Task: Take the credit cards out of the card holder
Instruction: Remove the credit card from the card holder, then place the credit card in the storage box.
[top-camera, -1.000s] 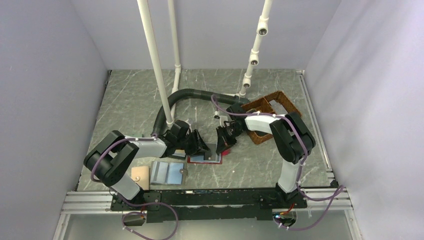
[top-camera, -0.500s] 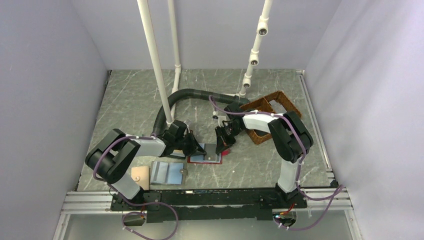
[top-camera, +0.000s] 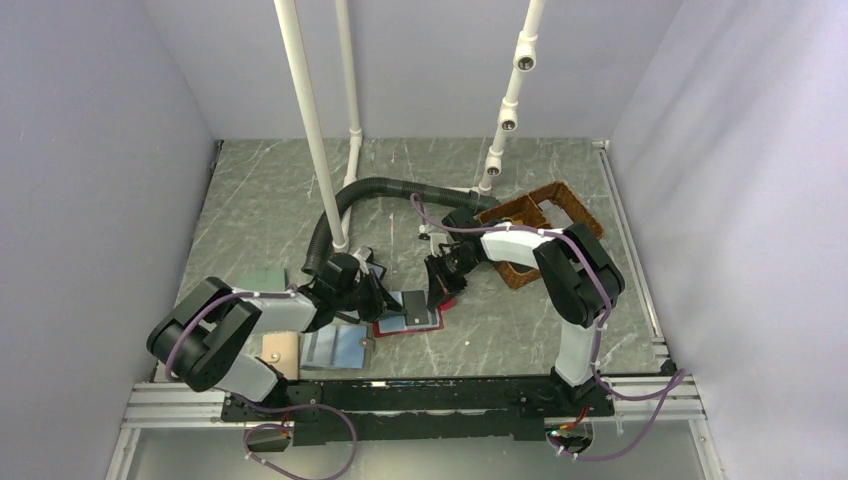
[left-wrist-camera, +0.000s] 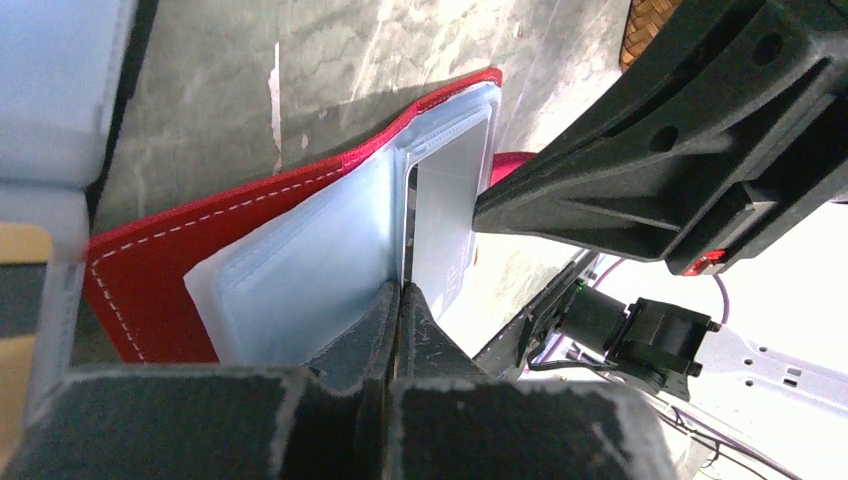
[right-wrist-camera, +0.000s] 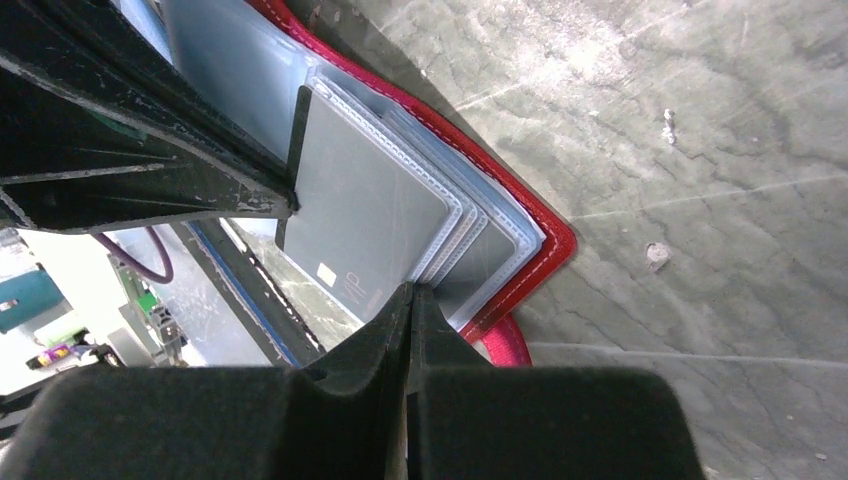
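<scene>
Grey-green marbled counter (top-camera: 270, 190) with wallets, a basket and a hose.
An open red card holder (top-camera: 395, 328) lies near the middle, with a grey-blue folding wallet (top-camera: 335, 347) just beside it toward the near edge. A flat tan piece (top-camera: 281, 350) is left of that wallet, a brown wicker basket (top-camera: 560, 190) sits at the right, and a black corrugated hose (top-camera: 375, 185) curves behind.

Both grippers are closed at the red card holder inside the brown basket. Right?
No: the top external view shows the red card holder on the table, outside the brown basket. Left gripper and right gripper are closed at it.
</scene>
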